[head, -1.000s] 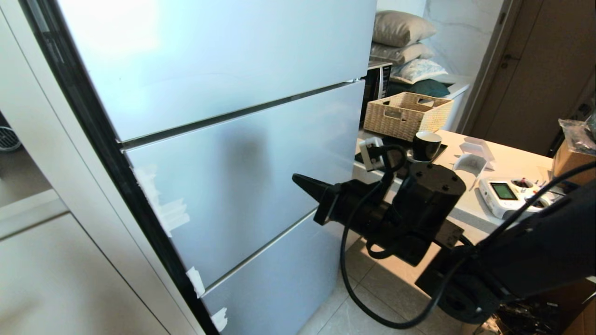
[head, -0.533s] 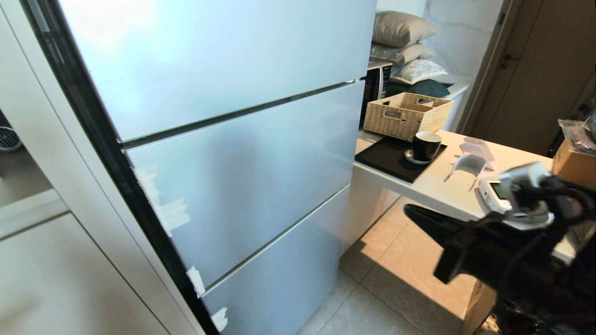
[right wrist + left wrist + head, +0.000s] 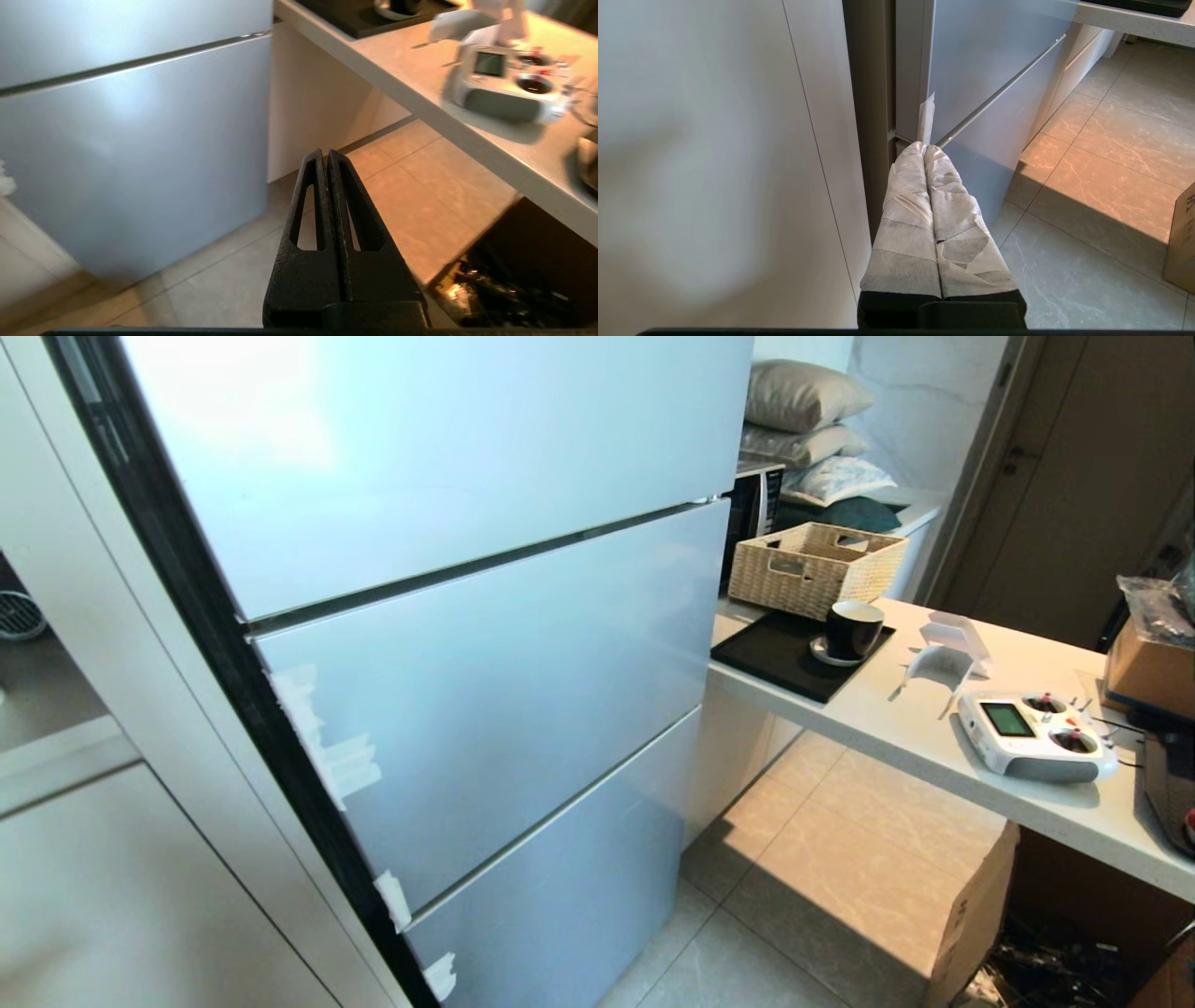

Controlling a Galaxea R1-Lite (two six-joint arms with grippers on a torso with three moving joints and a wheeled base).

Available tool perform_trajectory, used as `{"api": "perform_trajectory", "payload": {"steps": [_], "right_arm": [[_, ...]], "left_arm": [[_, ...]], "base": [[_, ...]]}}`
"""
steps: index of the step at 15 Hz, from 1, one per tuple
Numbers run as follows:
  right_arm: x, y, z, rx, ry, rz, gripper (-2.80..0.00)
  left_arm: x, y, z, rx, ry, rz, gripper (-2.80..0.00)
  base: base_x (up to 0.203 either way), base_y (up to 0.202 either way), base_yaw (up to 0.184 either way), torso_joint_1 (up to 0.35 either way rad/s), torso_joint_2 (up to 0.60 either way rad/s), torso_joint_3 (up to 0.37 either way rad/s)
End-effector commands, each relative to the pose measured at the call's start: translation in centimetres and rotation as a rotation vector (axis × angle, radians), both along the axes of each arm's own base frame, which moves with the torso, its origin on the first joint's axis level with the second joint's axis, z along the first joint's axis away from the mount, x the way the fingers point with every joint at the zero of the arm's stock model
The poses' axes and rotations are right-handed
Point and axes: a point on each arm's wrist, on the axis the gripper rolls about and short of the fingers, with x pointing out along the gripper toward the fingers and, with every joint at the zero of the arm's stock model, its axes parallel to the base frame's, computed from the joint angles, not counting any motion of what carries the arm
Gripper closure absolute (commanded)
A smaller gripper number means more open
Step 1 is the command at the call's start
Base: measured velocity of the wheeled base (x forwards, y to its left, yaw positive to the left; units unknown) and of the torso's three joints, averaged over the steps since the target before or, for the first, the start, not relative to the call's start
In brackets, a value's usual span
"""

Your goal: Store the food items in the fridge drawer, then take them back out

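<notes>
This is a kitchen in a home. A tall pale blue-grey fridge [image 3: 448,644] stands on a tan tiled floor [image 3: 840,840]. Beside it, a white stone surface [image 3: 896,728] holds a woven straw basket [image 3: 814,567] and a black cup [image 3: 853,628]. Soft pillows [image 3: 803,415] are piled behind.

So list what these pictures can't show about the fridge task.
- Fridge drawer and food items: hidden in every view behind the closed door panels.
- Right gripper: outside the head view; seen only in its wrist view, shut.
- Box on the counter: cut off by the head view's edge.
</notes>
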Motion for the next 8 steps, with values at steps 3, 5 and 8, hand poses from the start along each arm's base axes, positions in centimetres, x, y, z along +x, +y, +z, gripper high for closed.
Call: {"api": "perform_trajectory", "payload": {"steps": [3,5,8], "right_arm": [[-4.0,-0.2,-4.4,-0.022,-0.131,-0.089,0.0],[-3.8,-0.2,-5.3,0.01,-0.052,-0.127,0.0],[-3.8,-0.2,-5.3,0.024,-0.051,-0.132,0.0]], "left_arm": [[0.0,0.0,0.0,0.0,0.0,0.0,0.0],[0.0,0.0,0.0,0.0,0.0,0.0,0.0],[0.0,0.0,0.0,0.0,0.0,0.0,0.0]], "base": [[0.0,0.0,0.0,0.0,0.0,0.0],[0.0,0.0,0.0,0.0,0.0,0.0],[0.0,0.0,0.0,0.0,0.0,0.0]]}}
